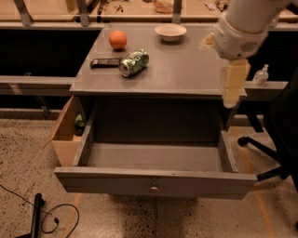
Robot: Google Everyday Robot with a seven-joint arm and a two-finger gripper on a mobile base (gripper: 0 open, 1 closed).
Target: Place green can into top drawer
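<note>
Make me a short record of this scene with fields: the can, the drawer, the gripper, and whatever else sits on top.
green can: lying on its side on the cabinet top, beside the black bar
top drawer: pulled open, nothing visible inside
gripper: at the cabinet's right edge, pointing down, apart from the can
also on top: orange, white bowl
task state: can not yet in drawer

Probably a lab: speckled floor [28,153], workbench [139,10], loose cable [63,214], hand [234,86] above cabinet [186,69] edge.

White rounded arm [243,25], cream end effector [233,88] at upper right
</note>
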